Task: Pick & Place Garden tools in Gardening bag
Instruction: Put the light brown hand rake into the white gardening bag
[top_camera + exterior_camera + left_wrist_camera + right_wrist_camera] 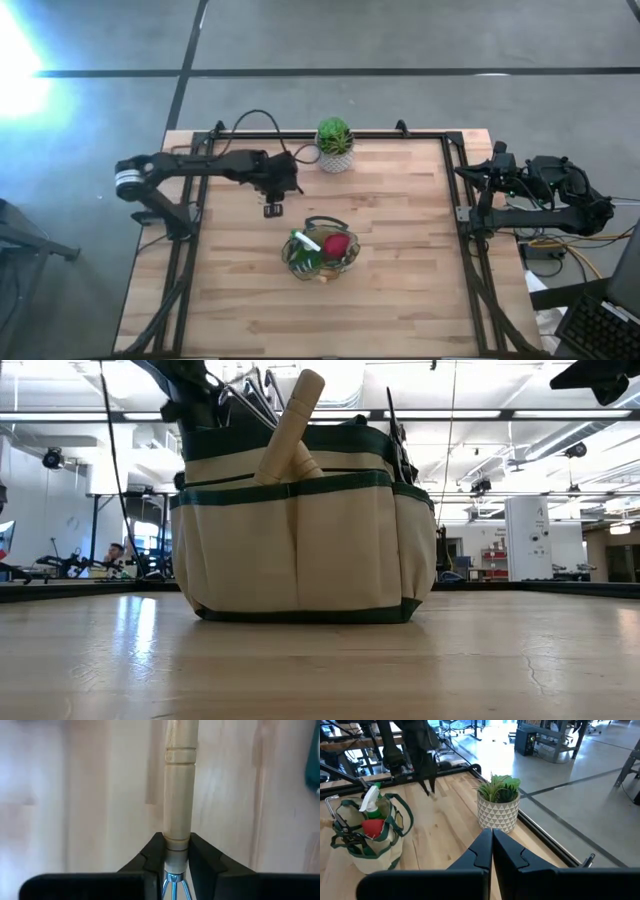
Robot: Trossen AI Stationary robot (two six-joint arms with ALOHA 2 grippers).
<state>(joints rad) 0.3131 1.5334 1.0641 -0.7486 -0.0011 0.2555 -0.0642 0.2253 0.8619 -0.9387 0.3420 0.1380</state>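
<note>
The beige gardening bag (322,252) with green trim stands on the table's middle. It holds a green spray bottle (303,243), a red item (336,246) and dark tools. In the low view a wooden handle (290,425) sticks out of the bag's (300,540) top. My left gripper (272,206) is above the table, between the bag and the far left, and is shut on a wooden-handled tool (179,780). My right gripper (492,840) is shut and empty at the table's right edge, on the far side. My left gripper pinches the tool between its two fingers at the wooden handle's metal end (177,831), where thin metal wires (172,885) run back between the fingers. The handle points out across the fingers, about level above the tabletop. It touches nothing else in view.
A green plant in a white patterned pot (335,146) stands at the far edge's middle, close to my left arm. A dark frame (460,190) runs round the wooden table. Bare wood lies to the bag's near, left and right sides.
</note>
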